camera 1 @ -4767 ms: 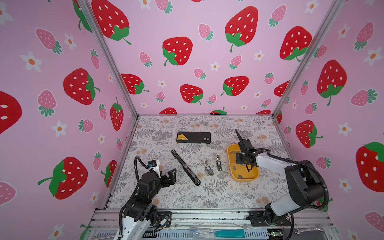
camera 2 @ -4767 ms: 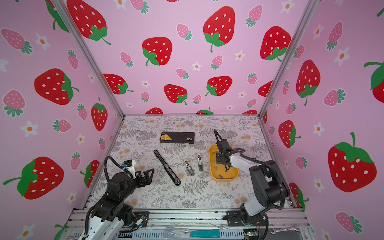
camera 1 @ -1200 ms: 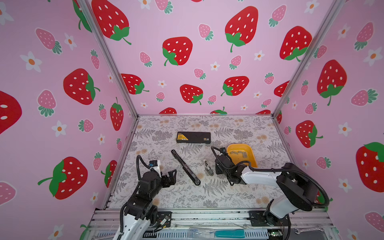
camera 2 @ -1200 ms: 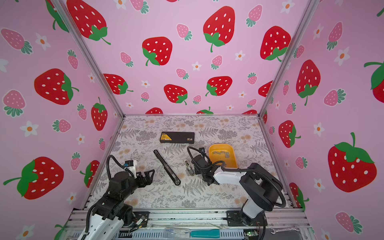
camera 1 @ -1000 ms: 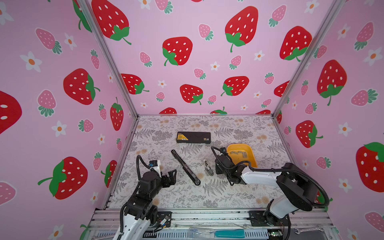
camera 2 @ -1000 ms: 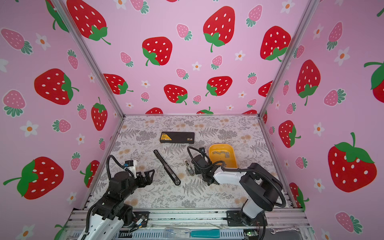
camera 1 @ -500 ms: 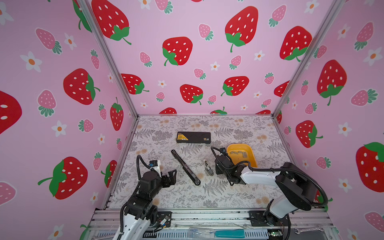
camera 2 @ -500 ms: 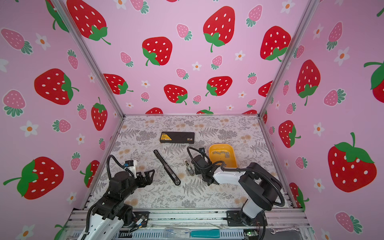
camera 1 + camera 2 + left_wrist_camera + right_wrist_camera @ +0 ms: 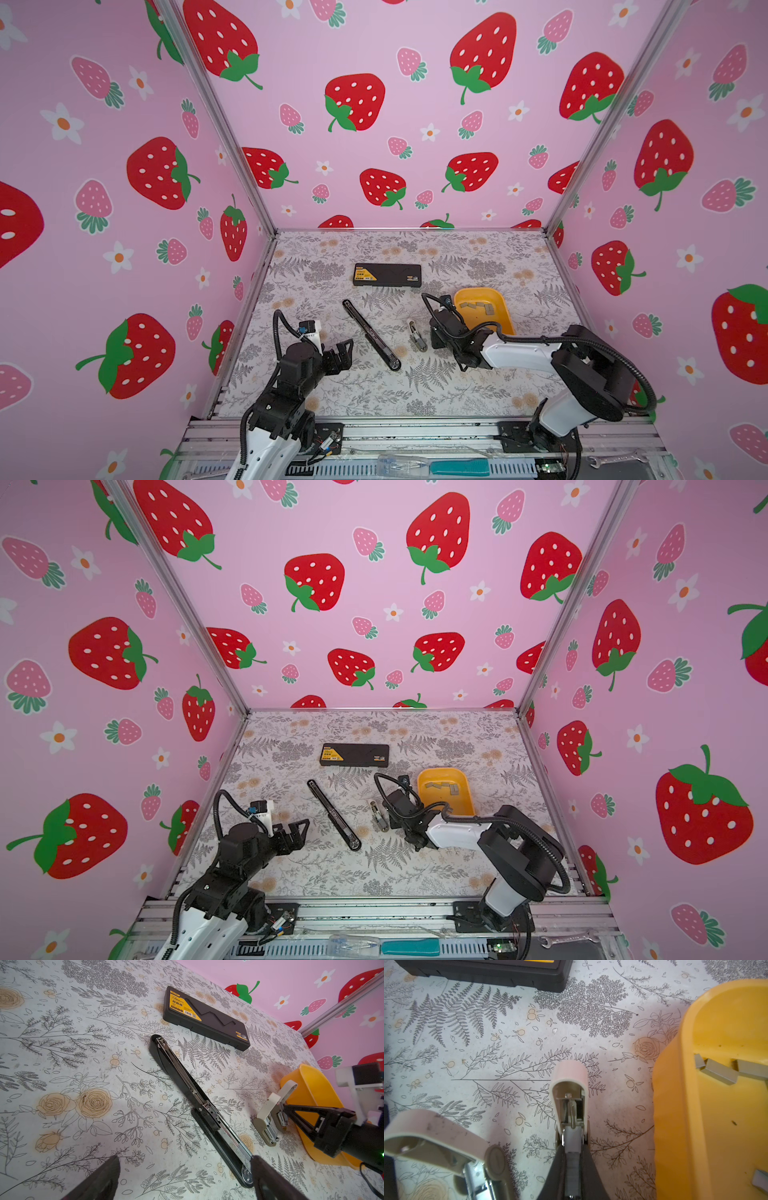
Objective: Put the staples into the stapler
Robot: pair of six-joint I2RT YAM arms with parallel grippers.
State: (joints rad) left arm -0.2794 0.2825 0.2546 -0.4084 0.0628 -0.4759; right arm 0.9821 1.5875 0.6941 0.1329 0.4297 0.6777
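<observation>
Right of the table's middle, the right gripper (image 9: 572,1154) has its fingers pressed together on a short grey strip of staples (image 9: 572,1169), pinching it by its long sides. That strip lies in line with the open metal channel of a small whitish stapler (image 9: 569,1078), whose lid is swung up and away from the claw (whether the strip is fully seated in the channel, I cannot tell). A second small stapler (image 9: 417,334), also lying open, sits just to the left of it; in both top views the arm hides the one at the claw. Just to the right stands a yellow tray (image 9: 492,324), with more loose staples (image 9: 478,306) lying along its far end. Left of the two small ones, a long black stapler (image 9: 371,334) lies opened out flat and slanted on the flowered table (image 9: 457,257). Beyond it, at the far middle, rests a black case (image 9: 388,275) with a yellow label. At the near left, the left gripper (image 9: 341,353) hangs over the table with its fingers spread wide, holding nothing, apart from the long stapler.
</observation>
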